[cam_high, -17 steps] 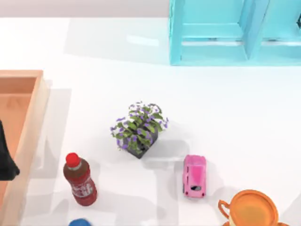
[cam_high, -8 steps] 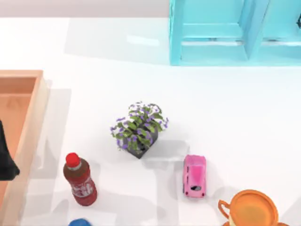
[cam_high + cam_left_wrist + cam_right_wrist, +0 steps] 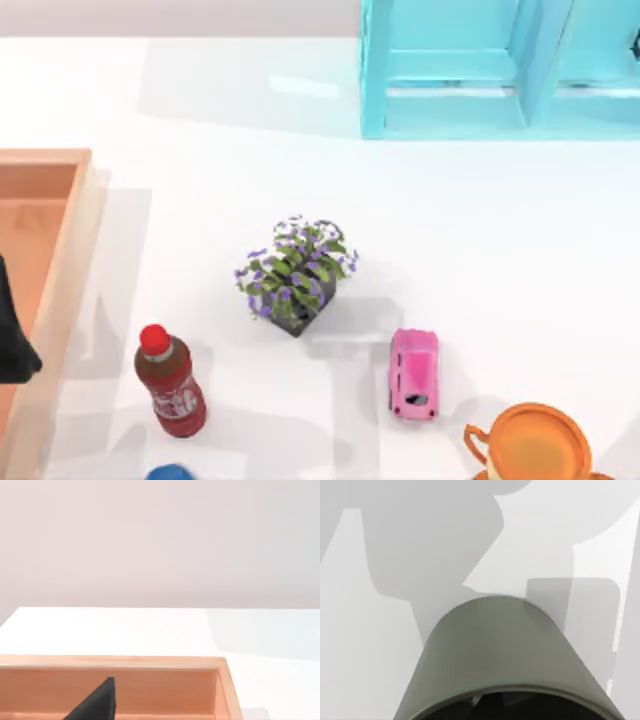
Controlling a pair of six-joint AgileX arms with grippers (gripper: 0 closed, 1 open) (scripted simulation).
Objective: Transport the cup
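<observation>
My left gripper [image 3: 15, 345] hovers over the wooden tray [image 3: 60, 200]; I cannot tell its finger state. The orange cup [image 3: 530, 445] sits well off, beside the pink toy car [image 3: 413, 373]. It looks rigid, glossy, probably slippery: I'd pinch the rim. Two cups, car, soda bottle [image 3: 170, 382], potted plant [image 3: 293, 272].

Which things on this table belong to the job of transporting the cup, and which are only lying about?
Belongs to the job:
- grey-green cup, at my right gripper

Only lying about:
- orange cup
- pink toy car
- potted plant
- soda bottle
- wooden tray
- blue cabinet
</observation>
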